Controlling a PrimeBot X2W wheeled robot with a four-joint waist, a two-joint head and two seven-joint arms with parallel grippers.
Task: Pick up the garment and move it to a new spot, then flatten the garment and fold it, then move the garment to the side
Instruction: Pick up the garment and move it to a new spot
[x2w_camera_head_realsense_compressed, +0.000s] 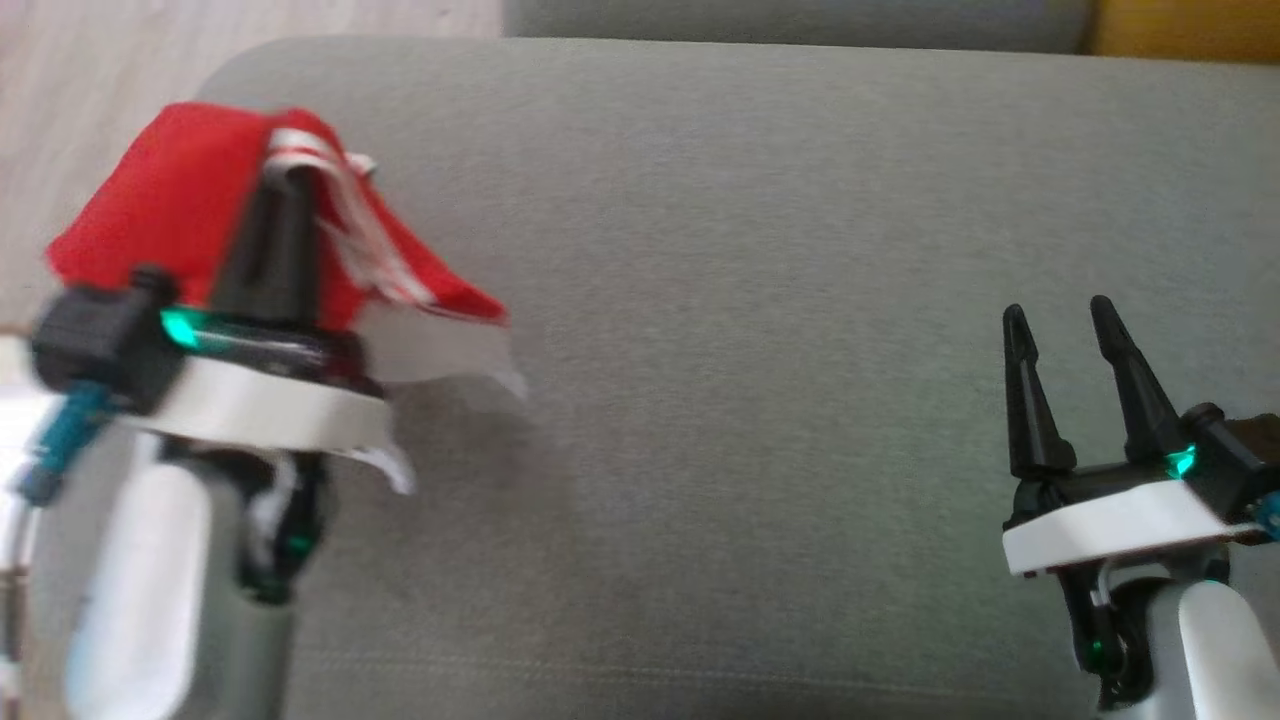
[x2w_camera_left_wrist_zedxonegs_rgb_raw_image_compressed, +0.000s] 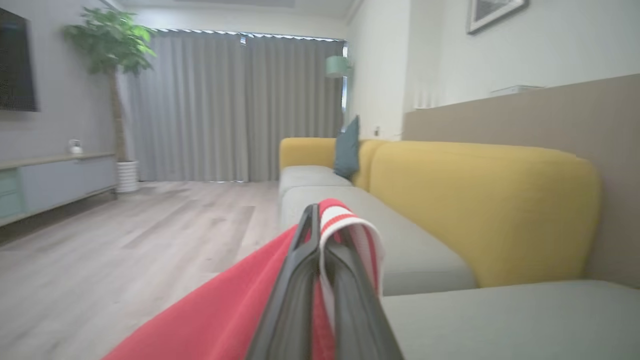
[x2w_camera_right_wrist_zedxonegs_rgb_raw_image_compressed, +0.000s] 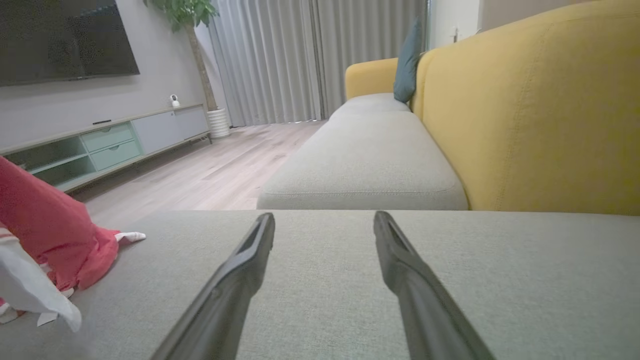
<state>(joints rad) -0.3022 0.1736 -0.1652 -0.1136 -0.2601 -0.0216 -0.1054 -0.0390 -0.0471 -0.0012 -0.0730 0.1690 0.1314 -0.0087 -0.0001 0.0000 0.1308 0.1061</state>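
The garment (x2w_camera_head_realsense_compressed: 180, 210) is red with white striped trim and a white part hanging low. It drapes over my left gripper (x2w_camera_head_realsense_compressed: 285, 185), which is shut on it near its striped edge, above the left end of the grey cushion (x2w_camera_head_realsense_compressed: 750, 300). In the left wrist view the striped trim of the garment (x2w_camera_left_wrist_zedxonegs_rgb_raw_image_compressed: 345, 222) wraps the tips of my left gripper (x2w_camera_left_wrist_zedxonegs_rgb_raw_image_compressed: 320, 220). My right gripper (x2w_camera_head_realsense_compressed: 1060, 320) stands open at the lower right with nothing between its fingers. In the right wrist view my right gripper (x2w_camera_right_wrist_zedxonegs_rgb_raw_image_compressed: 324, 220) points along the cushion, and the garment (x2w_camera_right_wrist_zedxonegs_rgb_raw_image_compressed: 45, 225) hangs at the left, its hem touching the cushion.
The sofa's yellow backrest (x2w_camera_right_wrist_zedxonegs_rgb_raw_image_compressed: 540, 115) runs along the right, with a teal pillow (x2w_camera_right_wrist_zedxonegs_rgb_raw_image_compressed: 407, 60) at the far end. A wooden floor (x2w_camera_left_wrist_zedxonegs_rgb_raw_image_compressed: 125, 240) lies past the cushion's left edge. A TV cabinet (x2w_camera_right_wrist_zedxonegs_rgb_raw_image_compressed: 110, 142) and a potted plant (x2w_camera_left_wrist_zedxonegs_rgb_raw_image_compressed: 115, 50) stand across the room.
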